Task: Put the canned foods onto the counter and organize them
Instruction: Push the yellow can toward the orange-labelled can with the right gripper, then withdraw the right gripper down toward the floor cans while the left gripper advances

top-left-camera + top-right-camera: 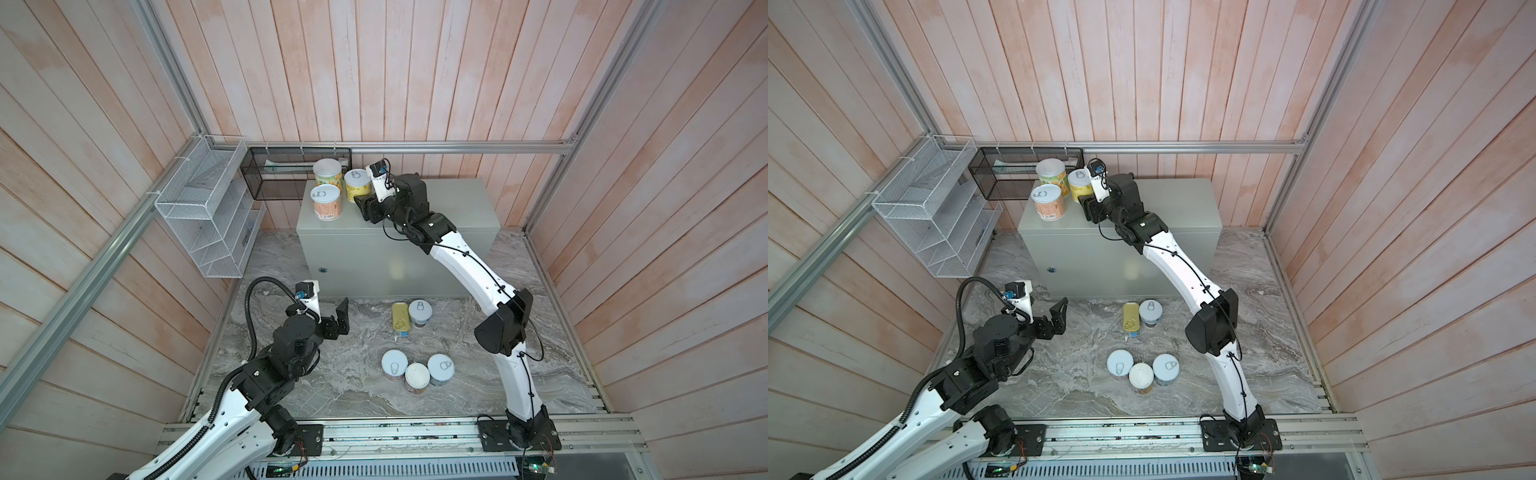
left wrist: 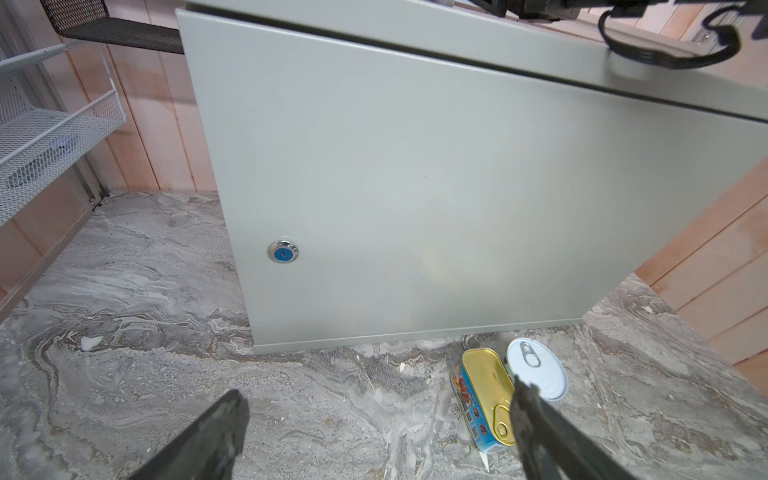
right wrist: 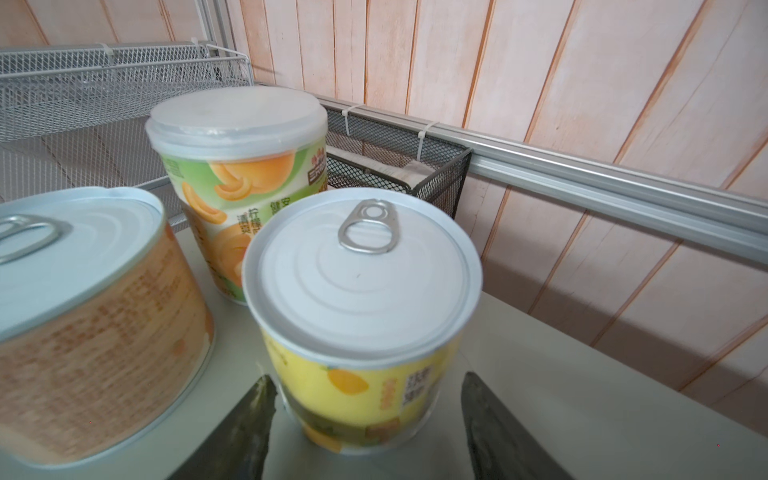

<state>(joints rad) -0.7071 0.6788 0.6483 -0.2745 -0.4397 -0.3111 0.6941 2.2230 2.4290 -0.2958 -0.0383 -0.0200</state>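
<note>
Right claw straddles the upright yellow can on the desk, jaws apart, clear of it; pull-tab at the wall side. Left claw gapes wide near the flat gold tin, lengthwise toward the desk. Labels carry Chinese print.

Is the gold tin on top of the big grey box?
No, the gold tin lies on the marbled stone surface in front of the grey box.
</note>
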